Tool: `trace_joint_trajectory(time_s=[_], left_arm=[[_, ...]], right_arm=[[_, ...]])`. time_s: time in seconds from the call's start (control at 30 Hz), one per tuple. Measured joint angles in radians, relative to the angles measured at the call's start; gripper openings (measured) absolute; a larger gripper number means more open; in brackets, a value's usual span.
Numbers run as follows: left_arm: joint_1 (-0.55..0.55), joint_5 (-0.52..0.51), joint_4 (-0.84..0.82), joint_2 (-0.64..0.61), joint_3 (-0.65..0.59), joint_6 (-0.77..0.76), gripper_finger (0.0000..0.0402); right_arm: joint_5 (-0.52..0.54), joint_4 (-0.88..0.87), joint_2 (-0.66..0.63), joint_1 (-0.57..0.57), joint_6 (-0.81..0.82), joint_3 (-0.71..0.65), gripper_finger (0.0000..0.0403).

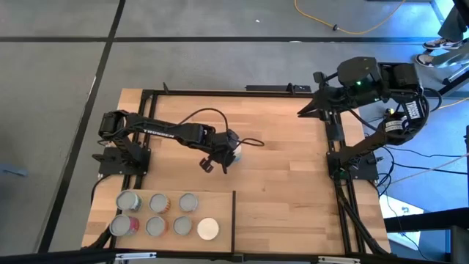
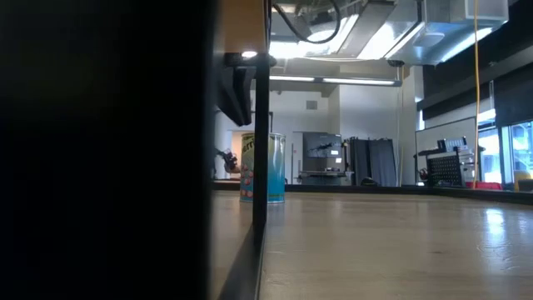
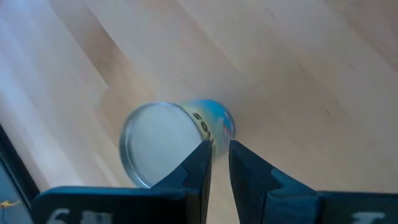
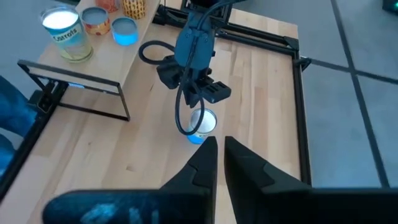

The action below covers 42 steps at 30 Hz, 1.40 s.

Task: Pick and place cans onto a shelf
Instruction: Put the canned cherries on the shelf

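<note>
A can (image 1: 236,152) with a silver top and a blue label stands upright on its base near the middle of the wood tabletop; it also shows in the left wrist view (image 3: 163,144) and in the low view (image 2: 273,169). My left gripper (image 3: 217,152) hangs just above it, fingers pointing down over the edge of its top and shut with only a thin gap; I see no touch. The raised shelf (image 1: 220,205) at the near left carries several cans (image 1: 158,202), one with a white top (image 1: 208,229). My right gripper (image 4: 221,149) is shut and empty, held high at the far right.
The shelf's thin black frame post (image 2: 260,167) stands in front of the can in the low view. Black rails (image 1: 333,147) edge the table on its left, far and right sides. Bare tabletop (image 1: 286,183) lies right of the shelf.
</note>
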Motion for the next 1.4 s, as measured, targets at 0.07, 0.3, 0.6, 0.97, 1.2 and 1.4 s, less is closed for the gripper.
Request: trace_joint_trajectory(time_s=[0.07,0.3,0.6,0.97,1.2,1.4], left_arm=[[0.0,-0.002,-0.003,0.0,-0.01,0.001,0.005],[0.0,-0.025,0.042,0.0,-0.019,0.002,0.005],[0.0,-0.048,0.049,0.015,-0.02,-0.008,0.005],[0.003,-0.081,0.087,0.044,-0.02,-0.027,0.005],[0.003,-0.083,0.097,0.068,-0.018,-0.033,0.005],[0.002,-0.092,0.101,0.089,-0.015,-0.026,0.0035]], right_arm=[[0.0,0.0,0.0,0.0,0.023,0.0,0.0032],[0.0,0.0,0.0,0.0,0.031,0.0,0.0032],[0.0,0.0,0.0,0.0,0.031,0.0,0.0032],[0.0,0.0,0.001,0.0,0.06,-0.001,0.0032],[0.001,0.0,0.001,0.0,0.061,-0.001,0.0032],[0.001,0.0,0.001,0.0,0.061,-0.001,0.0032]])
